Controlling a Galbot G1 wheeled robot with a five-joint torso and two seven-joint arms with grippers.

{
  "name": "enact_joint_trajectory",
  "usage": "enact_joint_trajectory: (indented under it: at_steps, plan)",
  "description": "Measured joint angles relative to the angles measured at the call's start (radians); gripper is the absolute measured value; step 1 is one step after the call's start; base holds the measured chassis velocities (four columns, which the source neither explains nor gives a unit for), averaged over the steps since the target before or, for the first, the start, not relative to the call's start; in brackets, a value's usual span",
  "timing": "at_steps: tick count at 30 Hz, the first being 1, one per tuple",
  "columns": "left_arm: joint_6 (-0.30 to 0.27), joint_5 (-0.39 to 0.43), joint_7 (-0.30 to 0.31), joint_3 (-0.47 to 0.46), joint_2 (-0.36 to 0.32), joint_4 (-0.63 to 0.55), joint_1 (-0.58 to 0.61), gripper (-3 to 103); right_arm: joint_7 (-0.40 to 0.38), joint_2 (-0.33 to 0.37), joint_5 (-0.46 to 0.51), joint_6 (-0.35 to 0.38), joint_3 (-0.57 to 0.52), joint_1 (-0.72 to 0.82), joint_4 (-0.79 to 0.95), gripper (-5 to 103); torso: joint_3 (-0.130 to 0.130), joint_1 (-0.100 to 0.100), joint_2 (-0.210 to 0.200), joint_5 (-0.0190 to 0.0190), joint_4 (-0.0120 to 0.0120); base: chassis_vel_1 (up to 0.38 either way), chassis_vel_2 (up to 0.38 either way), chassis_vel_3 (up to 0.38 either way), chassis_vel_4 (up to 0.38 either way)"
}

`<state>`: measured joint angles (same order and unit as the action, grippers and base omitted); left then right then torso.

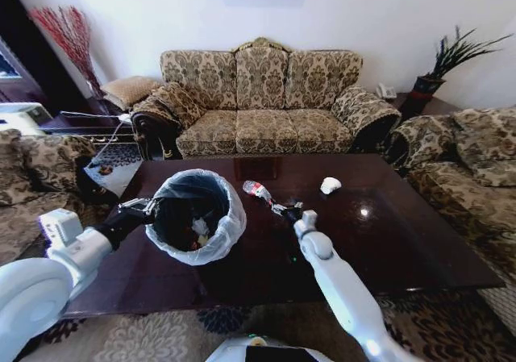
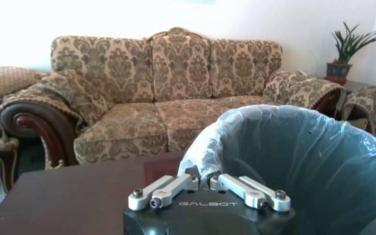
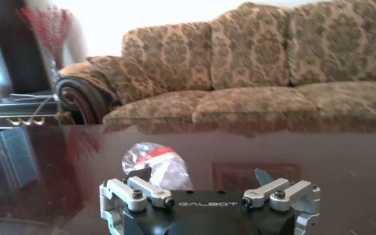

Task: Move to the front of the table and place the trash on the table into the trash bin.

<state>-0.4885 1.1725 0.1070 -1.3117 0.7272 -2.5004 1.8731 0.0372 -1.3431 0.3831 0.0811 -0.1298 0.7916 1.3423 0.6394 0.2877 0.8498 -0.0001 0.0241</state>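
The trash bin (image 1: 211, 194), black with a whitish bag over its rim, stands on the left half of the dark glossy table (image 1: 403, 241). My left gripper (image 1: 150, 209) is shut on the bin's near-left rim; the left wrist view shows the gripper (image 2: 205, 180) pinching the bag edge of the bin (image 2: 305, 152). A clear bottle (image 1: 257, 190) with a red label lies right of the bin. My right gripper (image 1: 284, 211) is open just in front of the bottle (image 3: 154, 164), which lies by one fingertip (image 3: 137, 175). A crumpled white paper (image 1: 330, 185) lies farther right. Some litter (image 1: 200, 229) sits inside the bin.
A patterned sofa (image 1: 262, 104) stands behind the table, with armchairs at the left (image 1: 32, 176) and right (image 1: 472, 160). A dark side table (image 1: 76, 122) and a potted plant (image 1: 439, 68) flank the sofa. A patterned rug (image 1: 153, 334) lies under the table's near edge.
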Motion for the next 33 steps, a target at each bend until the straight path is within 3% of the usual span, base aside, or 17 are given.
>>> enact_joint_trajectory:
  at_steps: [6, 12, 22, 25, 27, 33]
  plan:
    - [0.0, 0.022, 0.01, -0.009, -0.001, 0.0, 0.005, 3, 0.051, -0.027, -0.01, -0.033, 0.013, -0.053, -0.079, 100, 0.001, 0.002, 0.0, 0.0, -0.0012, 0.024, -0.006, -0.011, 0.016]
    - [-0.002, 0.023, 0.012, -0.008, -0.005, 0.0, 0.002, 3, 0.082, -0.07, -0.038, -0.06, 0.025, -0.097, -0.17, 100, 0.001, 0.002, 0.0, 0.0001, -0.0009, 0.0, 0.0, 0.0, 0.0]
    - [-0.002, 0.024, 0.012, -0.008, -0.009, 0.0, 0.0, 3, 0.059, -0.132, -0.068, -0.085, 0.031, -0.146, -0.299, 101, 0.001, 0.001, 0.0, 0.0001, -0.0007, 0.0, 0.0, 0.0, 0.0]
    - [-0.002, 0.024, 0.011, -0.007, -0.009, 0.0, -0.001, 3, 0.053, -0.142, -0.072, -0.09, 0.028, -0.163, -0.348, 89, 0.001, 0.001, 0.0, 0.0, -0.001, 0.0, 0.0, 0.0, 0.0]
    - [-0.002, 0.024, 0.011, -0.007, -0.009, 0.0, -0.002, 3, 0.052, -0.144, -0.072, -0.091, 0.027, -0.164, -0.355, 89, 0.0, 0.001, 0.0, 0.0, -0.0009, 0.0, 0.0, 0.0, 0.0]
    - [-0.001, 0.024, 0.011, -0.001, -0.016, 0.007, -0.011, 3, 0.053, -0.14, -0.071, -0.091, 0.029, -0.159, -0.346, 61, 0.0, 0.001, 0.0, 0.0, -0.0009, 0.0, 0.0, 0.0, 0.0]
